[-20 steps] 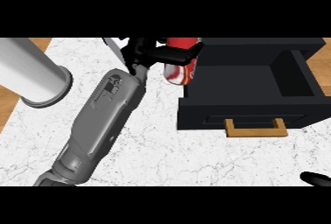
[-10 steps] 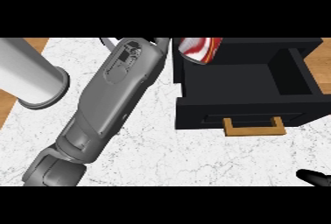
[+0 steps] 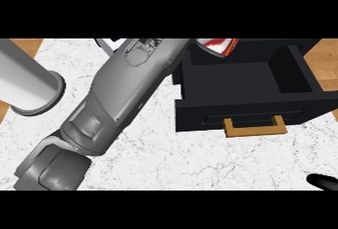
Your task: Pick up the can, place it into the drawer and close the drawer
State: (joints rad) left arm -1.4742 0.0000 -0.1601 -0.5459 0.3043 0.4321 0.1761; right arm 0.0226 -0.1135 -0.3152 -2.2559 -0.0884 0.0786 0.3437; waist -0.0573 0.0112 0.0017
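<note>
The red and white can [image 3: 219, 46] shows only partly at the picture's top edge, above the back left corner of the open black drawer [image 3: 246, 79]. My left forearm [image 3: 123, 87] runs from the lower left up to that edge, right beside the can. The left hand itself is cut off by the top edge. The drawer is pulled out towards me, and its wooden handle [image 3: 255, 128] faces the front. Nothing lies inside it. A black tip of my right hand [image 3: 323, 181] pokes in at the lower right corner, far from the drawer.
A large grey cylinder [image 3: 27, 80] lies on the counter at the left, close to my left forearm. The white marble counter [image 3: 198, 161] spreads in front of the drawer, with wooden floor at both sides.
My left arm has swung up and to the right, and the can has gone with it from left of the drawer to above its back corner. The hand has left the picture.
</note>
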